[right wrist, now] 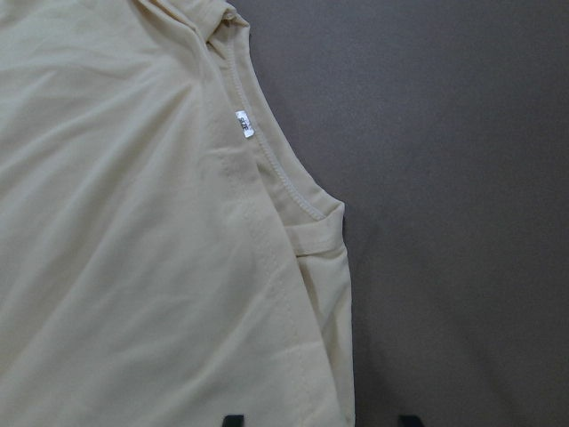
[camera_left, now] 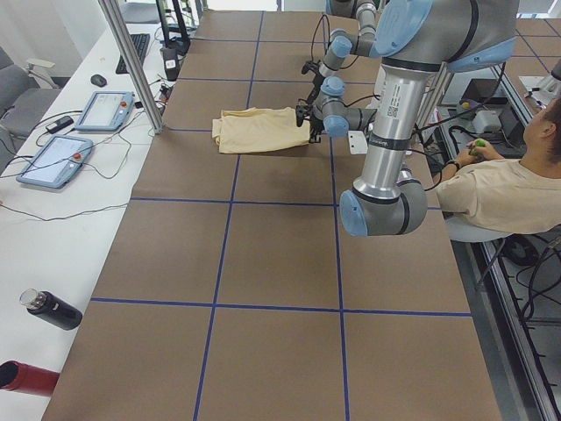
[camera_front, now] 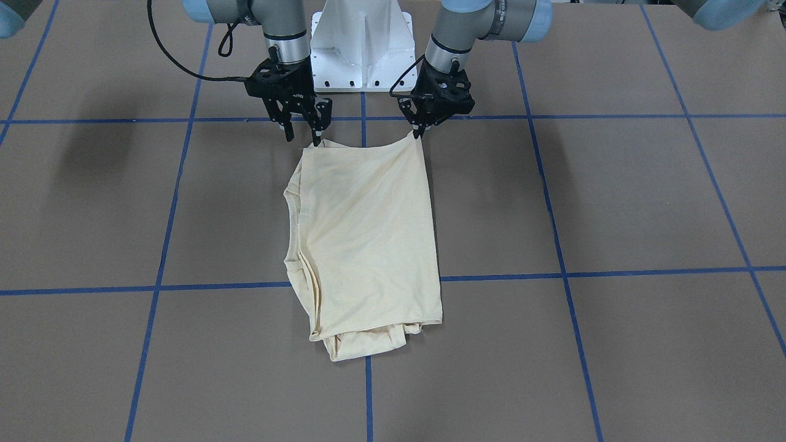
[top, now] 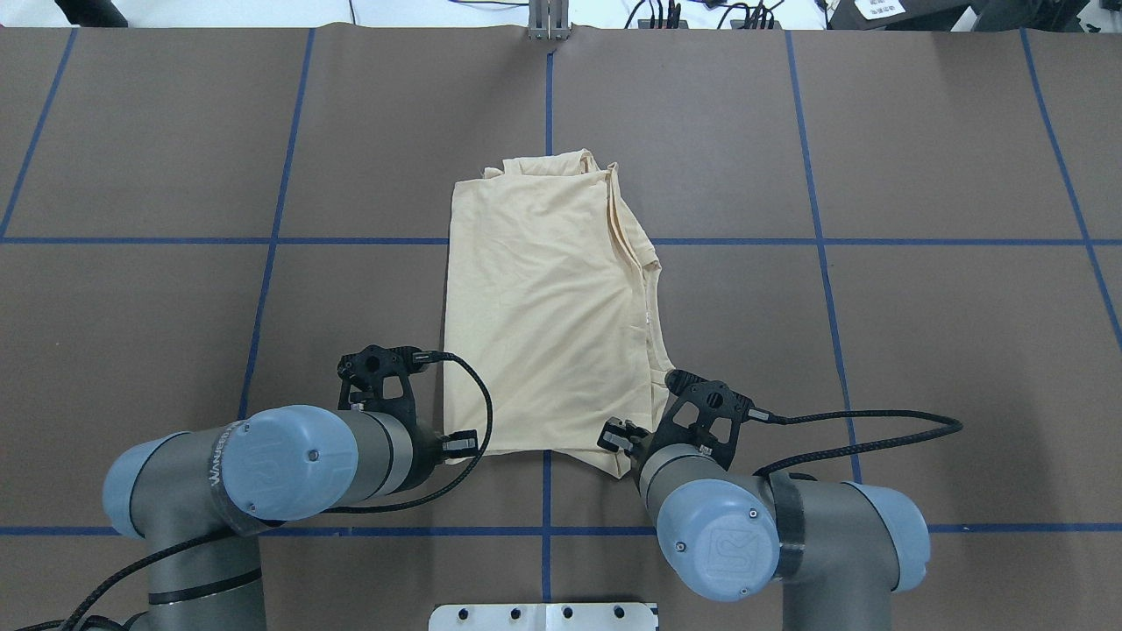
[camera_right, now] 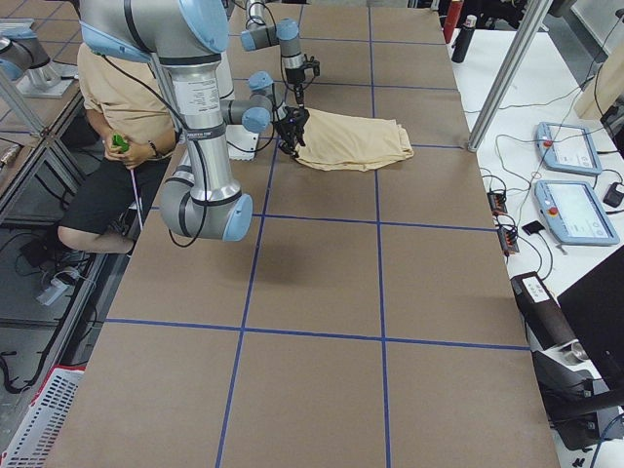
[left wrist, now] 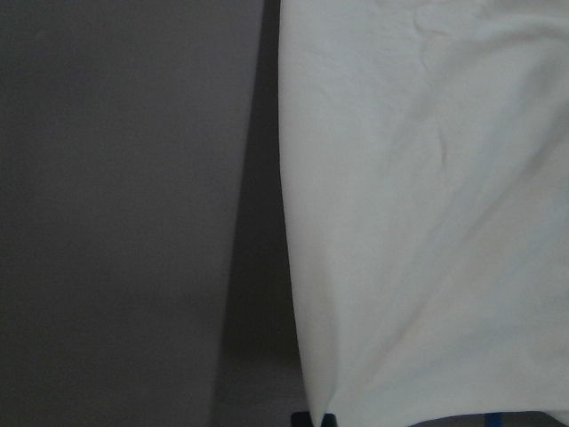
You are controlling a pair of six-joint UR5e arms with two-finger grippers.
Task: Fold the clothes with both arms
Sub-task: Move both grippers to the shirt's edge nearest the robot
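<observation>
Robotics lab, blue-taped grid table (camera_front: 614, 202), teach pendants (camera_left: 103, 110) on side bench (camera_left: 53, 237), seated person (camera_left: 508, 189)

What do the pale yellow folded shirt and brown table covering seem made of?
Pale yellow folded shirt: thin matte knit, probably cotton jersey; soft creases, stitched neckline seam. Brown table covering: matte paper or card, it seems; flat, unshiny, blue tape lines.
</observation>
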